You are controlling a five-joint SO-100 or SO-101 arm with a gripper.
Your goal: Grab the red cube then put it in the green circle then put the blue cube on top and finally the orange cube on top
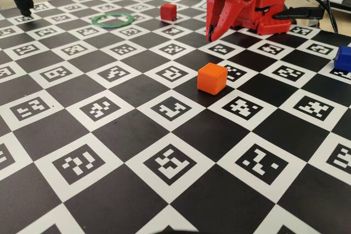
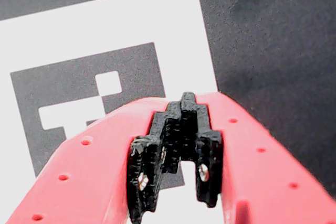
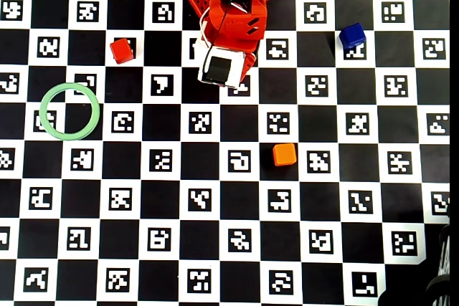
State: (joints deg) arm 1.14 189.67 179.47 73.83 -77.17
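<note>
One red cube sat just outside the one green circle, apart from it, nearer the arm. One orange cube stood mid-table, well apart; one blue cube farther still. The pincer hung closed, empty, with open board around.

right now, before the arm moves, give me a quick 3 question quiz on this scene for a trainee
1. True or false: the green circle has a cube inside it.
2. In the overhead view, which cube lies nearest the green circle: A red cube, B blue cube, C orange cube?
3. What do the gripper jaws hold?

Key
1. False; it is empty.
2. A.
3. Nothing; in the wrist view they are closed together above a white marker square.
</note>
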